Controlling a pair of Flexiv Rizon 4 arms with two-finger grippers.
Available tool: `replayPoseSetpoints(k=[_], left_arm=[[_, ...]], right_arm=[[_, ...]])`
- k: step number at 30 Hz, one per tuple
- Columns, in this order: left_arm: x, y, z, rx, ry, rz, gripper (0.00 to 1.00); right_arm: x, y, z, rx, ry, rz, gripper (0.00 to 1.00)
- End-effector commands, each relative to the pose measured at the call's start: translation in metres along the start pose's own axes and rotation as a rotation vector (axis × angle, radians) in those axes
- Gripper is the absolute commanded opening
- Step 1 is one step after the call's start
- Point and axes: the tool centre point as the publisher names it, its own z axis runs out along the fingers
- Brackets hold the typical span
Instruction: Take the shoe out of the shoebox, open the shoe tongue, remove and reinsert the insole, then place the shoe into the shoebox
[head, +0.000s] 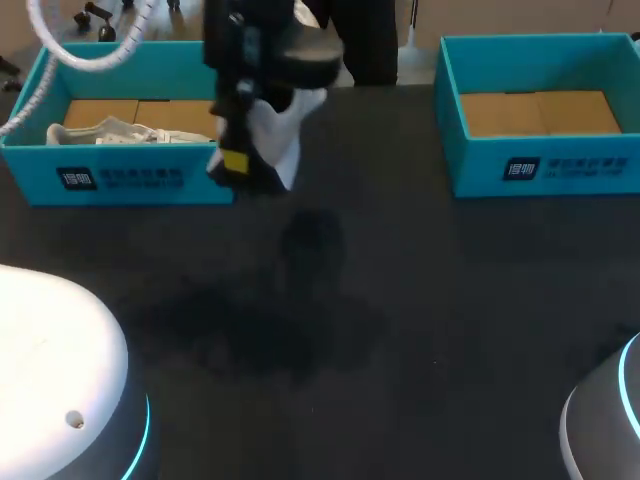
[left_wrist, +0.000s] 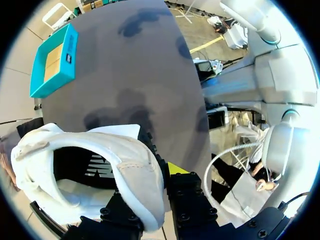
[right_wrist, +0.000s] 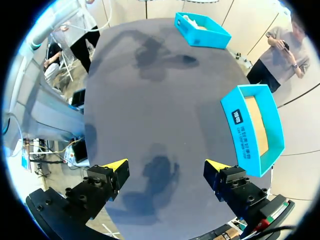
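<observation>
A white shoe (head: 287, 128) hangs in the air just past the right end of the left teal shoebox (head: 120, 175). My left gripper (head: 238, 163) is shut on it. In the left wrist view the left gripper (left_wrist: 161, 176) pinches the shoe's white side wall (left_wrist: 132, 162), one finger inside the opening and the yellow-tipped one outside. The dark insole shows inside the shoe. My right gripper (right_wrist: 165, 167) stands open over bare table with nothing between its fingers. It is out of the head view.
A white crumpled item (head: 118, 131) lies in the left shoebox. A second teal shoebox (head: 540, 150) with a bare cardboard floor stands at the back right, and beside my right gripper (right_wrist: 255, 130). The dark table (head: 380, 330) spreads between and in front of the boxes.
</observation>
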Motion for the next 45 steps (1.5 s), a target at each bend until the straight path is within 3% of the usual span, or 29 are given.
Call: replayPoseSetpoints(k=[1, 21, 30, 35, 45], left_arm=[[-0.02, 0.045, 0.004, 0.03, 0.016, 0.012, 0.0], [-0.111, 0.187, 0.015, 0.026, -0.006, -0.034, 0.0], [-0.152, 0.239, 0.029, 0.032, -0.048, -0.046, 0.0], [-0.166, 0.27, 0.029, 0.065, -0.069, -0.062, 0.0], [-0.188, 0.318, 0.044, 0.04, -0.098, -0.102, 0.0]], right_arm=[[-0.002, 0.001, 0.001, 0.002, 0.003, 0.001, 1.0], [-0.002, 0.001, 0.001, 0.002, 0.003, 0.001, 1.0], [-0.002, 0.001, 0.001, 0.002, 0.003, 0.001, 1.0], [-0.002, 0.001, 0.001, 0.002, 0.003, 0.001, 1.0], [-0.002, 0.001, 0.001, 0.002, 0.003, 0.001, 1.0]])
